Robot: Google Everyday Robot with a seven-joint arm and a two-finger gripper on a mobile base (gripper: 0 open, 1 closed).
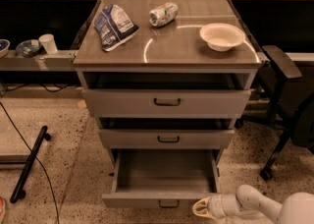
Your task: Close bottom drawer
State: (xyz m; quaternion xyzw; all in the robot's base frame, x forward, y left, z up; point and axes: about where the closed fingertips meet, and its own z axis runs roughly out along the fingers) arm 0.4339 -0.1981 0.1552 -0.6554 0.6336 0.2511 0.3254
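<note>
Cabinet (86,83): grey metal, three drawers stacked, standing on the speckled floor with its front towards the robot, so each drawer slides straight out at it
Surface (171,46): the cabinet's top, carrying loose things that play no part in this job
Bottom drawer (142,201): the lowest one, pulled well out and bare inside, its front panel far forward of the two above; it looks like it needs a straight push back in
Other drawers: the top drawer (122,102) and middle drawer (127,138) sit nearly home, a dark gap above each
Arm (255,202): white, reaching in low from the bottom right, down at the height of the open drawer's front
Bag (114,26), bowl (222,36), can (163,14): the bag lies flat, the bowl stands upright, the can lies on its side, all well apart from the work below
Pincer (202,208): just beside the right end of the bottom drawer's front, seemingly placed to press it shut; it is clenched, but I cannot tell whether it touches the panel
Handle (168,203): small dark bar at mid-panel, left of the pincer and not held
</note>
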